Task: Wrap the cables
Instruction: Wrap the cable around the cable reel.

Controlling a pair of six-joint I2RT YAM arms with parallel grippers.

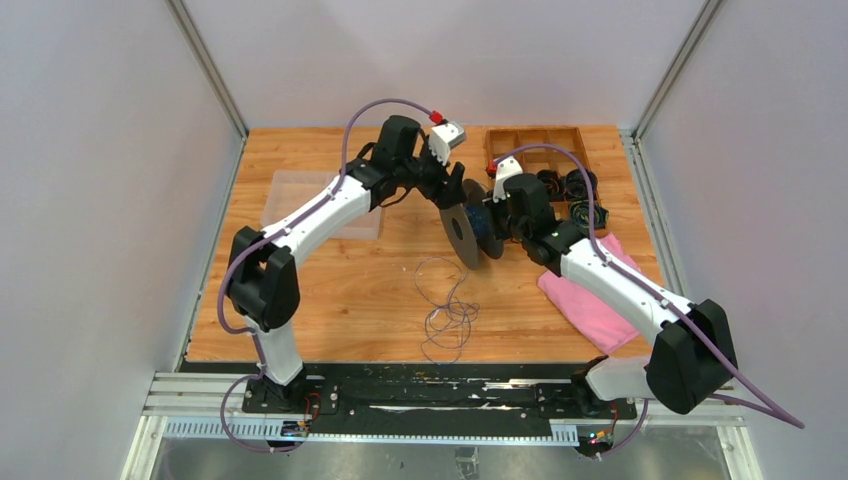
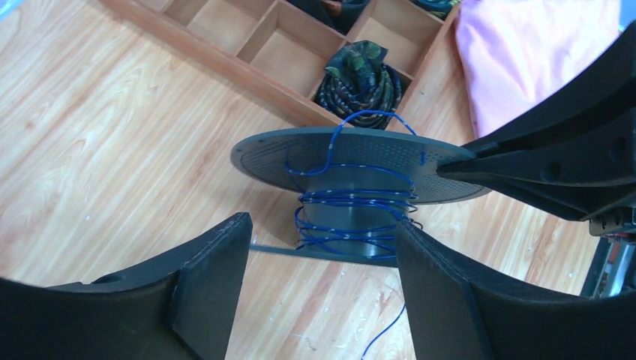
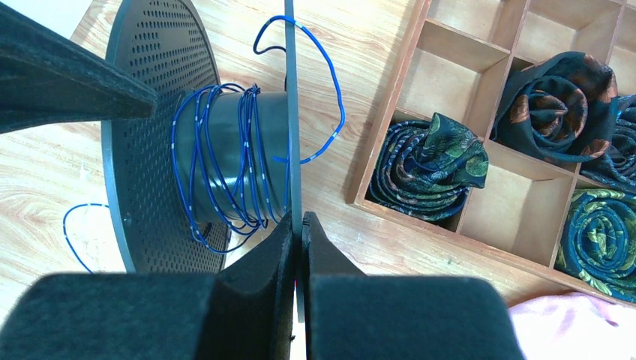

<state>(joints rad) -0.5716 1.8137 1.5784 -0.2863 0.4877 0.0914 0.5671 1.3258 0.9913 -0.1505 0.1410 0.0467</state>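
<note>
A thin blue cable (image 3: pixel 225 161) is wound in several turns round the hub of a grey spool (image 1: pixel 465 232). Its loose end trails down to slack loops on the table (image 1: pixel 447 310). My right gripper (image 3: pixel 301 225) is shut on the thin edge of the spool's near flange (image 3: pixel 292 112) and holds the spool on its side above the table. My left gripper (image 2: pixel 322 292) stands open just short of the wound hub (image 2: pixel 352 217), with nothing between its fingers. A strand of cable (image 2: pixel 386 330) runs past its right finger (image 2: pixel 442 292).
A wooden divided tray (image 1: pixel 535 131) at the back right holds dark rolled bundles (image 3: pixel 427 169). A pink cloth (image 1: pixel 590 300) lies under the right arm. A clear plastic box (image 1: pixel 300 195) sits at the back left.
</note>
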